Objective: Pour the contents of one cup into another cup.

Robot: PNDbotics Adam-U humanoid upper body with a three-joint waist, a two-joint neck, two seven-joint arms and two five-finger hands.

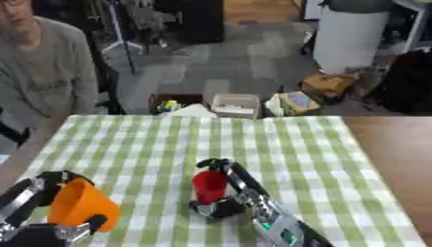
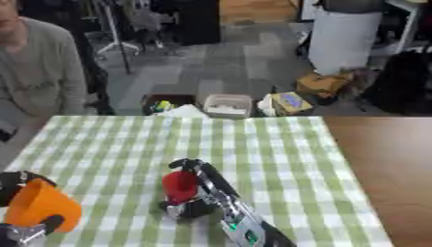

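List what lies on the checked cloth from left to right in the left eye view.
Left hand → orange cup held in it → red cup → right hand curled round the red cup.

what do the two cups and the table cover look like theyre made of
Orange cup: probably plastic, with a smooth, even, opaque colour and a matte look. Red cup: likely the same, solid red with no visible sheen. Table cover: seems woven cloth, a green and white check lying flat; coated vinyl cannot be ruled out.

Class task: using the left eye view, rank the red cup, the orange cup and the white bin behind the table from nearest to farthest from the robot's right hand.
1. Red cup, inside the right hand, mid-table.
2. Orange cup, lower left, in the left hand.
3. White bin, on the floor beyond the table's far edge.
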